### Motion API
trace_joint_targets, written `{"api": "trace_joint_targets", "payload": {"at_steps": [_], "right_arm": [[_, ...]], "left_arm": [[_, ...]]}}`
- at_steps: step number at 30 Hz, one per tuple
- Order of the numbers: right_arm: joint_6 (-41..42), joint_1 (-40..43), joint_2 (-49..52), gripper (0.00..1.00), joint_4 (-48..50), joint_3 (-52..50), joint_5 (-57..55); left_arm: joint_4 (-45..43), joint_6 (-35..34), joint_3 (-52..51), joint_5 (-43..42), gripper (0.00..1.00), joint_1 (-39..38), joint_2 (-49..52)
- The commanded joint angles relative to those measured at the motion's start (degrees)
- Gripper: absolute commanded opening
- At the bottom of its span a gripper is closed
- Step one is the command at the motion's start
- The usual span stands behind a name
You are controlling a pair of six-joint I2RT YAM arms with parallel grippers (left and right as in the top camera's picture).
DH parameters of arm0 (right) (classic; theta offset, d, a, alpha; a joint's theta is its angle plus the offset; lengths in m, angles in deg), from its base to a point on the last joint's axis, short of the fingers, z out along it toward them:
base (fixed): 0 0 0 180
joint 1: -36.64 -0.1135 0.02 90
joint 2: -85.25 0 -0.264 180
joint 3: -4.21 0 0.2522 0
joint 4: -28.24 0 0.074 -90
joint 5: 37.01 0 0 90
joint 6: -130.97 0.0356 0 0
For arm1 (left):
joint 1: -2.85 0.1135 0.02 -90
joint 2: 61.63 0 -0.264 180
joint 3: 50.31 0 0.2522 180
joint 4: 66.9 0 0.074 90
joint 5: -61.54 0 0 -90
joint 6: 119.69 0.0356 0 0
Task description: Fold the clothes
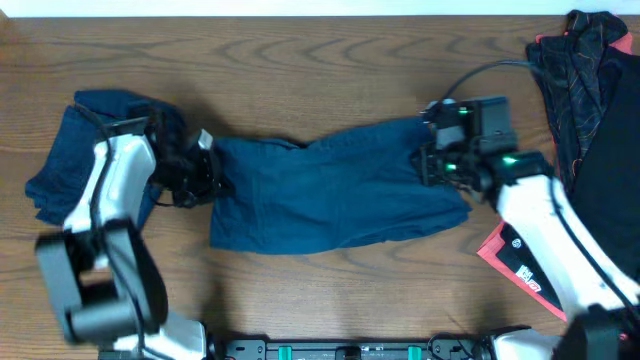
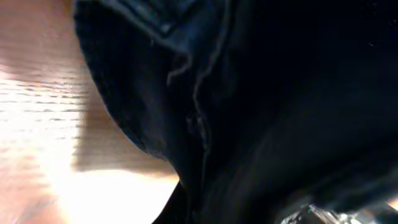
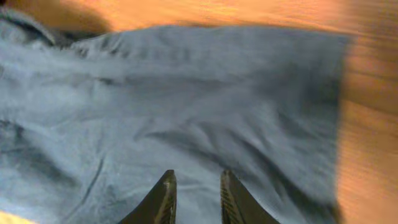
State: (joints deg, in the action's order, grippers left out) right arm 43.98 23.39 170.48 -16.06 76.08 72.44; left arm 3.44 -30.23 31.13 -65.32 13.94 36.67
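Observation:
Blue denim shorts (image 1: 330, 195) stretch across the middle of the table, with the left end lifted off it. My left gripper (image 1: 203, 163) is at their left edge. Dark denim (image 2: 249, 93) fills the left wrist view right up to the camera and hides the fingers; the gripper appears shut on that edge. My right gripper (image 1: 440, 160) hovers over the right end of the shorts (image 3: 186, 106). Its fingers (image 3: 196, 186) are a little apart, with flat cloth showing between them and nothing held.
A second blue garment (image 1: 75, 150) lies bunched at the far left under my left arm. A pile of dark clothes (image 1: 590, 90) sits at the right edge. A black item with red edges and a white print (image 1: 515, 262) lies by the right arm. Bare wood shows along the front and back.

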Motion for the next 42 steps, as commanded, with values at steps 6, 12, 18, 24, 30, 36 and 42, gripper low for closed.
{"api": "trace_joint_targets", "payload": {"at_steps": [6,12,18,24,30,36,42], "right_arm": [[4.28,-11.56,15.78,0.2,11.54,0.59,12.22],[13.0,-20.68,26.27,0.2,22.95,0.59,15.76],[20.11,-28.76,33.11,0.16,34.14,0.61,16.0],[21.88,-33.31,33.44,0.15,40.63,0.76,15.85],[22.47,-33.27,33.35,0.2,41.64,0.76,13.4],[20.13,-27.47,27.98,0.27,35.5,0.76,16.9],[11.39,-18.75,14.03,0.3,18.29,0.76,13.18]], "left_arm": [[-1.4,-7.32,1.62,0.42,0.06,-2.32,-10.86],[-2.03,-11.23,2.93,-3.06,0.06,-3.61,-12.39],[-4.9,-18.36,5.11,-12.96,0.06,-3.63,-12.39],[-10.23,-26.47,5.84,-16.7,0.06,-3.67,-12.39],[-10.32,-25.9,5.79,-16.65,0.06,-4.96,-12.39],[-8.63,-22.38,5.79,-16.41,0.06,-5.44,-12.37],[-8.9,-21.57,5.79,-16.04,0.06,-5.44,-12.37]]}}
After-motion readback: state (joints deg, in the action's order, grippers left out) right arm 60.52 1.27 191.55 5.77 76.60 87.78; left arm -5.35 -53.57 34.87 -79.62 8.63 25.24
